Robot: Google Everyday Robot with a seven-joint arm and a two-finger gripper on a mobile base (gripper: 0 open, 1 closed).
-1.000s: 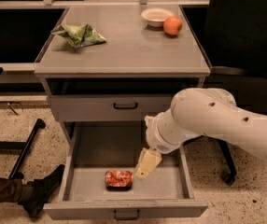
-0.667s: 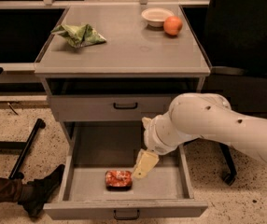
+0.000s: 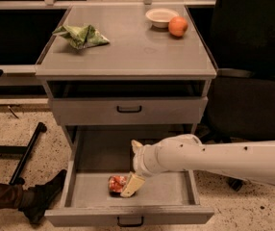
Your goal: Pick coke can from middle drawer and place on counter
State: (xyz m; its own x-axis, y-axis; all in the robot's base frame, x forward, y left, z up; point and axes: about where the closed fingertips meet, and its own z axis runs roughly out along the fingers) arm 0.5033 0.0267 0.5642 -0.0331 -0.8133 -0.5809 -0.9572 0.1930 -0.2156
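The coke can (image 3: 117, 184), red with white markings, lies on its side on the floor of the open middle drawer (image 3: 173, 189), left of centre near the front. My gripper (image 3: 131, 186) is down inside the drawer, right against the can's right side. The white arm reaches in from the right over the drawer's right wall. The grey counter (image 3: 132, 52) is the cabinet's top, above and behind the drawer.
On the counter lie a crumpled green bag (image 3: 81, 35) at the left, and a white bowl (image 3: 160, 16) and an orange fruit (image 3: 178, 26) at the back right. A shut drawer front (image 3: 128, 110) sits above. A black chair (image 3: 253, 105) stands at the right, a person's shoe (image 3: 42, 196) at the lower left.
My gripper has moved down and to the left inside the drawer, from beside the can's right to right against it. The can has not moved.
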